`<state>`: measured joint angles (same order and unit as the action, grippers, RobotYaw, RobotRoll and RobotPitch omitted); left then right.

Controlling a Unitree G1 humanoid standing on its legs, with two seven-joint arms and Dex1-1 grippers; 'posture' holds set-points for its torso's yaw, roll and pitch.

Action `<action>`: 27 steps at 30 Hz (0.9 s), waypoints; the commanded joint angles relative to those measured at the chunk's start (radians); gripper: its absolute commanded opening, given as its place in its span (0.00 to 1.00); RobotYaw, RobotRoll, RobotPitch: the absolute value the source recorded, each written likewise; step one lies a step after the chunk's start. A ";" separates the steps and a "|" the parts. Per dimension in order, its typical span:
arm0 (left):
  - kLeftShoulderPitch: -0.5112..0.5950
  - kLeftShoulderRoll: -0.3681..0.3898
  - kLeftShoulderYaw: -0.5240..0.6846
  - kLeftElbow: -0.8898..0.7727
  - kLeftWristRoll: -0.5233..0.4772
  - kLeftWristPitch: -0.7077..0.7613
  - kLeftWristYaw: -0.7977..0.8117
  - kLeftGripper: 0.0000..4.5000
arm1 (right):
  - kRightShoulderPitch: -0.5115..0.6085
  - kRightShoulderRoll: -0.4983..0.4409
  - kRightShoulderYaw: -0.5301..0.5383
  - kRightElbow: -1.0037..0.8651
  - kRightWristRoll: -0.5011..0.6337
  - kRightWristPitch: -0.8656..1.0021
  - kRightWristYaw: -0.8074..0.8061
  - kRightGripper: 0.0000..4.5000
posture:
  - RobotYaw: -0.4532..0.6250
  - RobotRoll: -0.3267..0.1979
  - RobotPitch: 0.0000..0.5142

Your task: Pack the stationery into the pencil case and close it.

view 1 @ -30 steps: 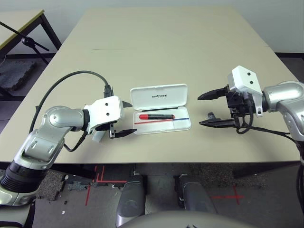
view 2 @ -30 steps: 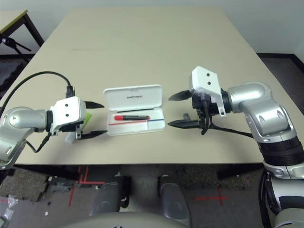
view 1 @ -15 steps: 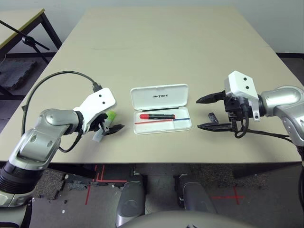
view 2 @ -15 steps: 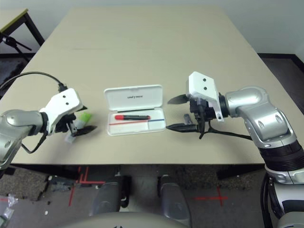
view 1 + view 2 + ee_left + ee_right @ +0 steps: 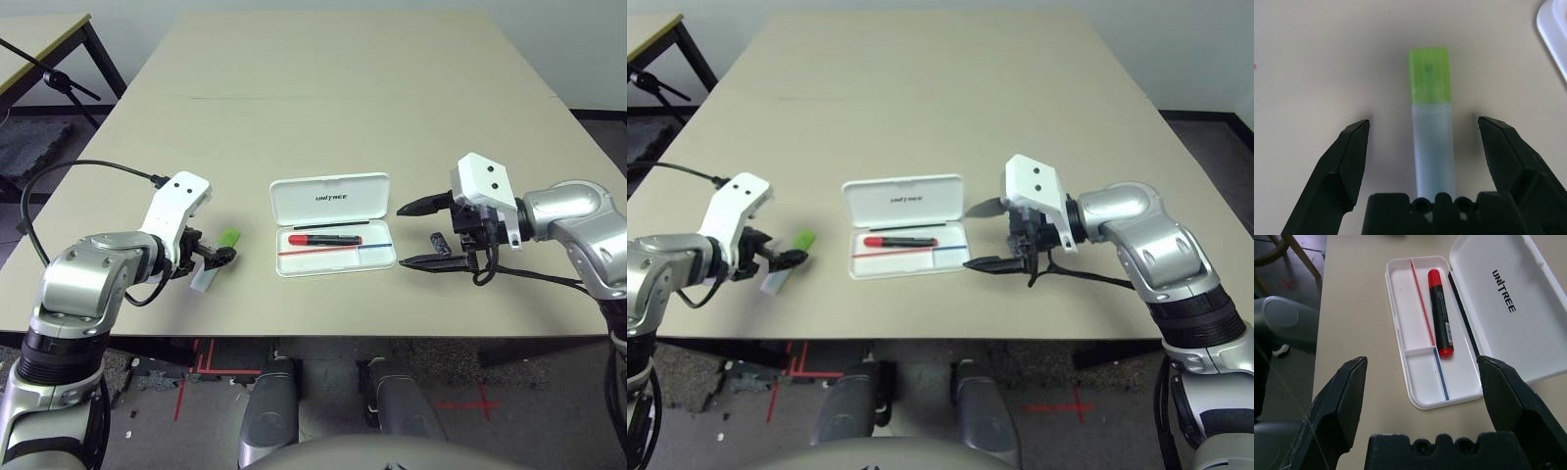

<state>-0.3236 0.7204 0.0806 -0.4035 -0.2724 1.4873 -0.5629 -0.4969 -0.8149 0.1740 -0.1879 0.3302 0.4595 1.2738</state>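
The white pencil case (image 5: 338, 257) lies open at the table's middle, its lid (image 5: 1508, 303) folded back flat. A red marker (image 5: 1440, 313) rests in the tray. The pale highlighter with a lime-green cap (image 5: 1432, 142) lies on the table left of the case. My left gripper (image 5: 1422, 122) is open, one finger on each side of the highlighter and not touching it. My right gripper (image 5: 411, 233) is open just right of the case, pointing at it. A tiny dark block (image 5: 440, 242) lies on the table, seen between the right fingers.
The near table edge (image 5: 323, 336) runs close below both grippers. A black cable (image 5: 78, 171) loops off my left wrist. A second table and a black stand (image 5: 54, 78) are at the far left. The far half of the table is bare.
My left gripper has drawn back left from the case and now straddles the highlighter. My right gripper has shifted a little left toward the case. Both stay open.
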 commanded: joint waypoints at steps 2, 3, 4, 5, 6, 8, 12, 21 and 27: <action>0.036 -0.026 0.011 0.057 0.003 -0.006 0.050 1.00 | -0.005 0.002 0.013 0.011 -0.010 -0.015 0.004 0.99 | 0.56 0.62 0.26; 0.040 -0.030 0.010 0.067 0.002 -0.012 0.058 1.00 | -0.004 0.002 0.013 0.009 -0.010 -0.015 0.003 0.99 | 0.55 0.62 0.27; 0.043 -0.033 0.010 0.072 0.002 -0.017 0.063 1.00 | -0.003 0.001 0.012 0.007 -0.009 -0.015 0.003 0.99 | 0.55 0.62 0.27; 0.046 -0.038 0.008 0.079 0.000 -0.020 0.067 1.00 | -0.001 0.000 0.012 0.005 -0.009 -0.014 0.002 0.99 | 0.55 0.62 0.27; 0.046 -0.042 0.005 0.085 -0.001 -0.026 0.071 1.00 | 0.000 -0.001 0.012 0.004 -0.010 -0.014 0.001 0.99 | 0.55 0.62 0.27; 0.043 -0.048 0.001 0.094 -0.003 -0.030 0.075 1.00 | 0.001 -0.003 0.013 0.004 -0.011 -0.015 0.000 0.99 | 0.55 0.62 0.27; 0.031 -0.045 -0.008 0.101 -0.015 -0.034 0.073 0.77 | 0.004 -0.007 0.012 0.000 -0.013 -0.015 -0.003 1.00 | 0.54 0.62 0.27; 0.026 0.081 -0.066 0.034 -0.069 -0.190 -0.057 0.24 | 0.004 -0.009 0.013 0.000 -0.018 -0.016 -0.005 1.00 | 0.54 0.62 0.27; 0.109 0.242 -0.118 -0.100 -0.103 -0.518 -0.294 0.24 | 0.005 -0.009 0.014 0.005 -0.028 -0.019 -0.003 1.00 | 0.53 0.62 0.27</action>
<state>-0.2342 0.9420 -0.0134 -0.4560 -0.3560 1.0535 -0.7880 -0.4969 -0.8170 0.1819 -0.1862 0.3090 0.4467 1.2699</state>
